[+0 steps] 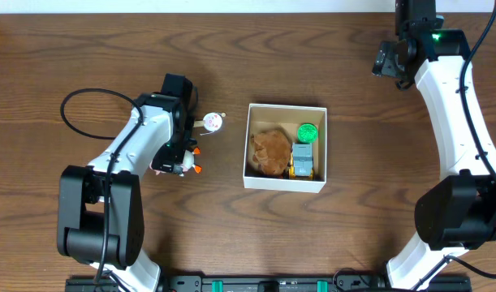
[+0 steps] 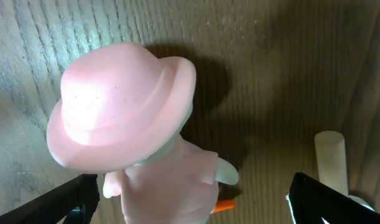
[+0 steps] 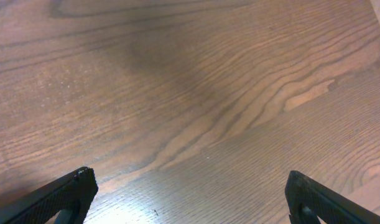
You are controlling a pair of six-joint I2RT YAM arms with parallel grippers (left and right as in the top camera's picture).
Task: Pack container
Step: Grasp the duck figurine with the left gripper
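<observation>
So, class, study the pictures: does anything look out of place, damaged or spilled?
Nothing damaged or spilled. Two toys sit outside the container: the pink-hatted figure under the left hand, and a small round white toy beside it.

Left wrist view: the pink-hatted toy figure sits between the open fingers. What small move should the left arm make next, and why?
Probably lower the left gripper and close it on the pink-hatted toy figure. The jaws stand open on either side of the figure, which lies on the table outside the container.
</observation>
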